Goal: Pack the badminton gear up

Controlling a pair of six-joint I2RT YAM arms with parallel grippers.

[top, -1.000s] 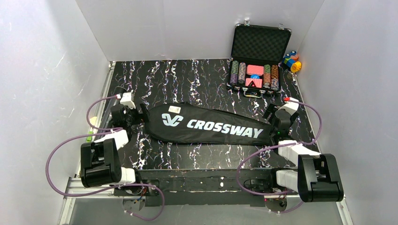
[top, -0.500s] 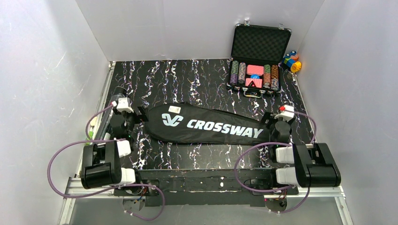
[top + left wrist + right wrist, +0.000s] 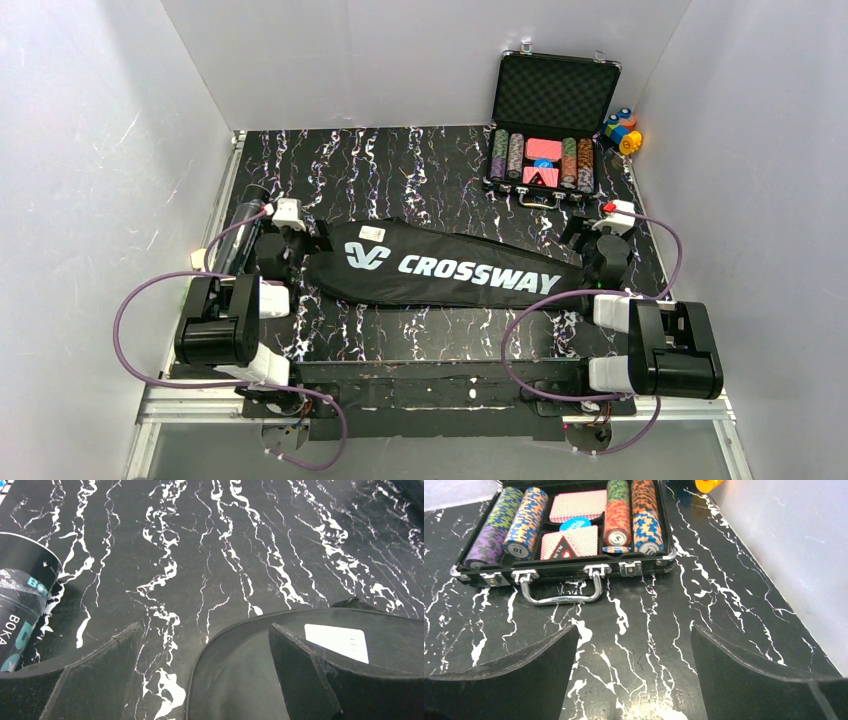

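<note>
Both arms have shifted this past second: left gripper [image 3: 200, 630] now reaches over the wide left end of the bag [image 3: 450, 265], right gripper [image 3: 634, 630] hangs by its narrow right end, both with jaws wide and empty. Lying across the middle, the bag looks light, soft and floppy, best pinched at an edge. Only the left wrist view shows lettering on the tube [image 3: 20, 595], far left; only the overhead shows the whole bag.

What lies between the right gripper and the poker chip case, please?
Only bare marbled table separates the right gripper from the poker chip case, as the right wrist view shows.
</note>
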